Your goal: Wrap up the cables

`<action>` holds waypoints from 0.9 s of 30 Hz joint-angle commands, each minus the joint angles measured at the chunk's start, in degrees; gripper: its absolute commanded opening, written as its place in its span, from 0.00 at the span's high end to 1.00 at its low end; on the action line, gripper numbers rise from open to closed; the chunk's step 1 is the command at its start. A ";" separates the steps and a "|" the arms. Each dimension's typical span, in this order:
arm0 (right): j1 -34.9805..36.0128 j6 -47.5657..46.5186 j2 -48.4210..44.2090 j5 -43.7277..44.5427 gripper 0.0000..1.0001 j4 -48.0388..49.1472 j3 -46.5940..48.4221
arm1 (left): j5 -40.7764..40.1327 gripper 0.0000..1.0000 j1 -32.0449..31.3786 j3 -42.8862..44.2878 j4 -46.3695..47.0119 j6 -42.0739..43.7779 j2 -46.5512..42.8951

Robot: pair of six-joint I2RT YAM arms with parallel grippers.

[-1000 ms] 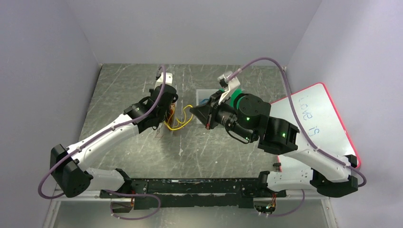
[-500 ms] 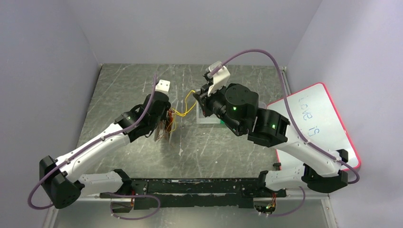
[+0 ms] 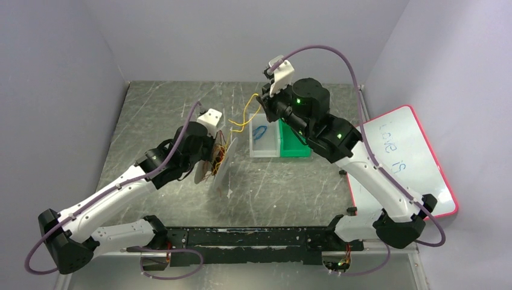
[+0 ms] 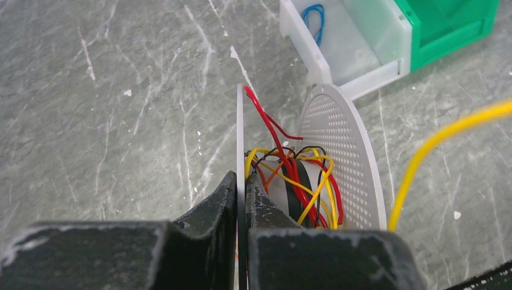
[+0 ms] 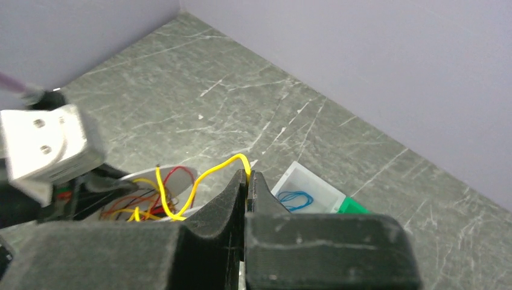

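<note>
Cables (image 4: 294, 181) wound on spool (image 4: 345, 136) clamped in left hand (image 4: 240, 182); right hand (image 5: 247, 176) pinches yellow one.

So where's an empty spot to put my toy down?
The far left corner of the table, between the wall and the left arm, is bare. So is the near middle, between the spool and the black rail. Crowded around the yellow cable and clear bin.
</note>
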 commanded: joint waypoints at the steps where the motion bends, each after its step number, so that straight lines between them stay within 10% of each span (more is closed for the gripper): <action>1: -4.00 -2.74 1.90 -4.77 1.00 4.05 -0.23 | 4.81 0.93 -0.77 -0.50 2.41 2.50 -3.08; 27: -23.00 2.59 -0.66 -27.18 1.00 16.84 -25.42 | 20.88 0.93 -1.55 7.79 -7.04 5.86 -16.15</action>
